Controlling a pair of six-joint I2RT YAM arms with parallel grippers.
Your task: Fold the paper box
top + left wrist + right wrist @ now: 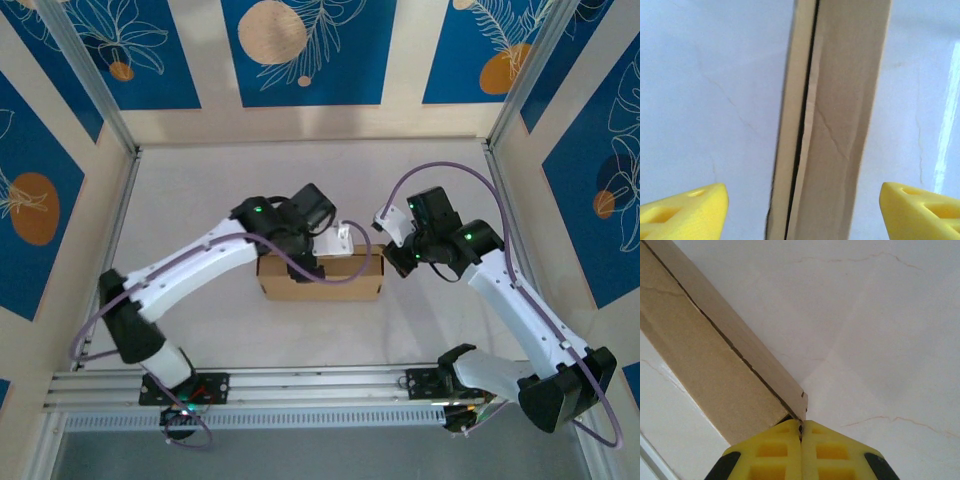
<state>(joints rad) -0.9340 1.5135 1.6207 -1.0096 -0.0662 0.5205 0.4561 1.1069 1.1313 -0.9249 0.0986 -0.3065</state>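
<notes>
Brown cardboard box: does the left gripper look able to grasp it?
Probably yes: the left gripper is open, its yellow fingers straddling the edge of the brown cardboard box, nothing between.

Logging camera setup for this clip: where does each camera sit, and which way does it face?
Top external: above and behind, looking down at the white table; both arms flank the brown cardboard box.
Left wrist: faces down; open left pincer straddles the box's seam.
Right wrist: faces down; shut right pincer at the box's corner.
Shared: both wrist views show the box's seam.
</notes>
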